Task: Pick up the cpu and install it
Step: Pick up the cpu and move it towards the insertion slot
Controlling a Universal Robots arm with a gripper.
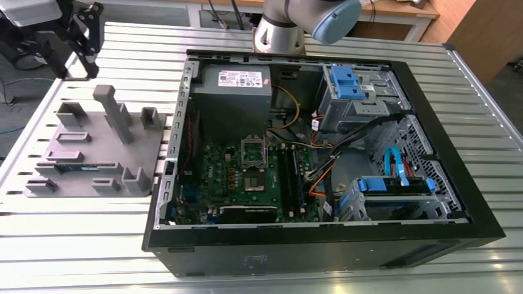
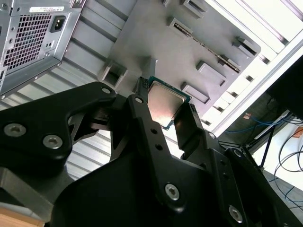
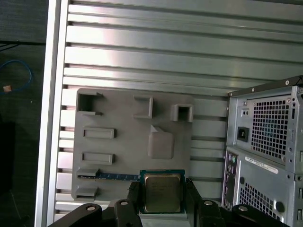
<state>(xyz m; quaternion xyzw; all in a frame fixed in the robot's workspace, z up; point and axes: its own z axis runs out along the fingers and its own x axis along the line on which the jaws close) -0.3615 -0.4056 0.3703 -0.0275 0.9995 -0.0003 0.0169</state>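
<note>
The cpu [image 3: 162, 190], a small square chip with a shiny metal top, sits clamped between my gripper's [image 3: 162, 201] black fingers [image 3: 134, 195], high above the grey parts holder [image 3: 123, 142]. In the second wrist view the cpu [image 2: 164, 100] shows tilted in the gripper [image 2: 166, 112], with the holder [image 2: 189, 42] beyond it. In the exterior view my gripper [image 1: 75, 67] hangs at the far left, above the table behind the holder [image 1: 90, 153]. The open computer case [image 1: 457, 202] lies to the exterior view's right, with the green motherboard [image 1: 220, 180] and its cpu socket [image 1: 256, 181] inside.
A long memory stick [image 3: 113, 176] lies in a slot of the holder. A grey power supply box [image 1: 233, 79] sits at the case's back, with blue drive bays [image 1: 351, 82] and cables [image 1: 327, 162] to the exterior view's right. The slatted metal table [image 1: 82, 245] surrounds everything.
</note>
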